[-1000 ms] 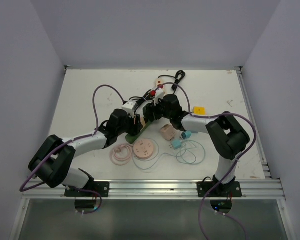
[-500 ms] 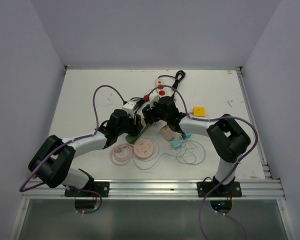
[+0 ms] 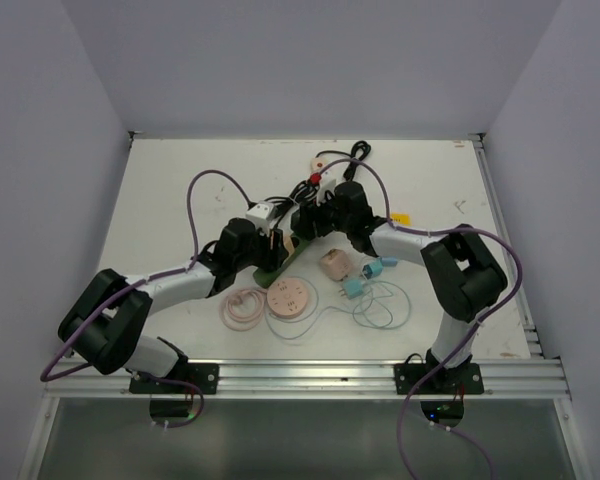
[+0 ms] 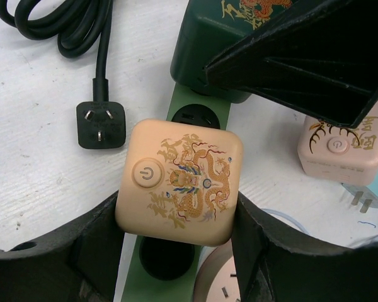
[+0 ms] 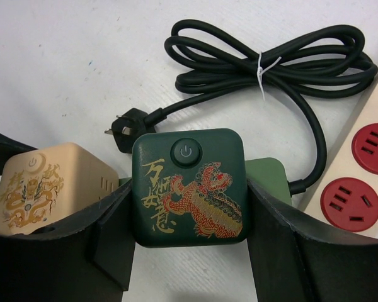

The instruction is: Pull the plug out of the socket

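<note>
A tan cube plug point(image 4: 179, 179) with a dragon print sits on the green socket strip point(image 4: 190, 113), and my left gripper point(image 4: 176, 217) is shut on its sides. Just beyond it, my right gripper point(image 5: 190, 211) is shut on a dark green cube plug point(image 5: 189, 189) that hovers over the strip's corded end point(image 5: 268, 171). I cannot tell whether its pins are still in the socket. From above, both grippers meet over the strip point(image 3: 280, 263), the left gripper point(image 3: 278, 244) nearer and the right gripper point(image 3: 310, 216) farther.
The strip's black cord point(image 5: 271, 63) lies coiled behind, its plug point(image 4: 101, 124) loose. A white strip with red sockets point(image 5: 365, 163) lies at the right. A pink cube point(image 3: 332, 263), a round pink socket point(image 3: 287, 298), blue plugs point(image 3: 355, 287) and a yellow tag point(image 3: 400, 218) lie near.
My right wrist has shifted slightly back and to the right, still holding the dark green cube. The left arm has stayed still.
</note>
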Robot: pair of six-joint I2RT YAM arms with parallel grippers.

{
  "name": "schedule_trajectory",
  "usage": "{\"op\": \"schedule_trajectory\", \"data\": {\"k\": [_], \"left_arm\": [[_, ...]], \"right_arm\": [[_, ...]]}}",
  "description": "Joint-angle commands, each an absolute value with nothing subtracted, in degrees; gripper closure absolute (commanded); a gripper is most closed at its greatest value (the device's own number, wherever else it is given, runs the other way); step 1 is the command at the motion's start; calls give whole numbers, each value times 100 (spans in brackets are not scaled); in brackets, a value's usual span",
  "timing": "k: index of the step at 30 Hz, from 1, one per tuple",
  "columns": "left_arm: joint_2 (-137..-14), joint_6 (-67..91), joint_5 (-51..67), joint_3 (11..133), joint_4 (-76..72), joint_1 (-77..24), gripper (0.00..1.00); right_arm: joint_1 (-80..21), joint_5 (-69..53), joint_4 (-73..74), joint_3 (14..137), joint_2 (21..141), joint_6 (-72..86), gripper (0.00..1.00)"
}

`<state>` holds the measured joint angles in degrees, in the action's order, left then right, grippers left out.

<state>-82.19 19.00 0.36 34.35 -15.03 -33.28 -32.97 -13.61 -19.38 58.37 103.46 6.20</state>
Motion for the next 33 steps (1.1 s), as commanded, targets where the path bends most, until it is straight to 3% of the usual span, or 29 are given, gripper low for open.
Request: {"op": "schedule_trajectory", "data": {"k": [1,11,33], "left_arm": [[-8385,2109,-809,3419,-1090,-3173,100],[-8385,2136,-852,3472,-1029,-3182,100],[-8613,2127,-861,3577,-1063,-3182,100]], "right_arm": [[-3155,-1906,-2268,6292,10116,1319,96],[-4192,-203,-984,6653,10107,-510,94],[-4394,-422,-1292,5959,9299,-879,88]]}}
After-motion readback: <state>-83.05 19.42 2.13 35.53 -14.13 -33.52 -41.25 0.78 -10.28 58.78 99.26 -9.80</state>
